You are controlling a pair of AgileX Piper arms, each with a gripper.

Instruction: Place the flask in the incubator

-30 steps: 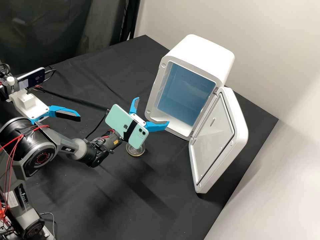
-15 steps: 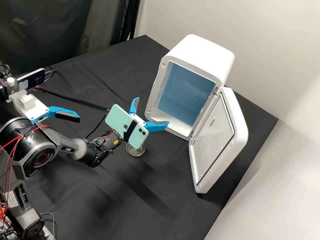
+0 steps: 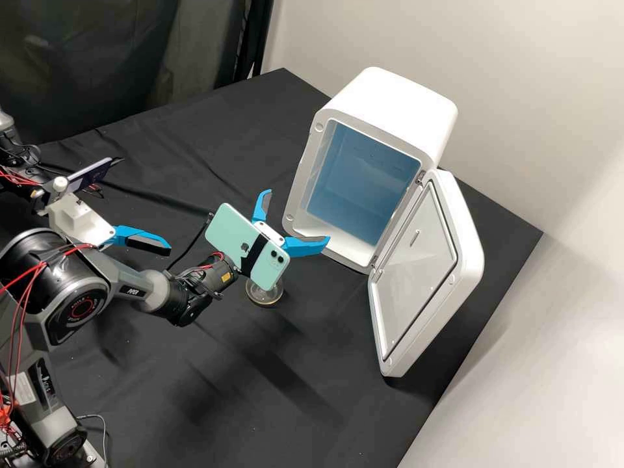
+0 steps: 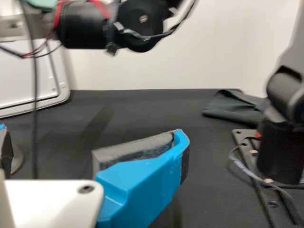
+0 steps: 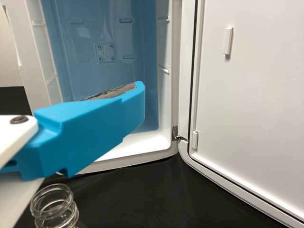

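High view: the incubator [image 3: 390, 104], a white box with a pale blue chamber, stands toward the far right of the black surface [image 3: 260, 390]. Its door [image 3: 429, 273] is swung wide open to the right. The right hand [image 3: 297, 218] hovers just in front of the lower left corner of the opening. Its two blue fingers [image 3: 305, 246] are spread wide and grip nothing. Beneath the wrist of this hand the flask [image 3: 265, 296] stands upright on the surface, near the incubator's front edge but outside it. A mint-green phone [image 3: 250, 247] strapped to the wrist covers most of the flask, so that only its glass base shows. The left hand [image 3: 146, 242] is held above the surface well to the left, apart from both flask and incubator; how far it is open cannot be told.

Right wrist view: the flask's clear threaded neck lies close by one blue finger, with the open chamber beyond and the door's white inner face alongside.

Left wrist view: the right arm [image 4: 137, 21] crosses above the surface, with the door's white edge near it.
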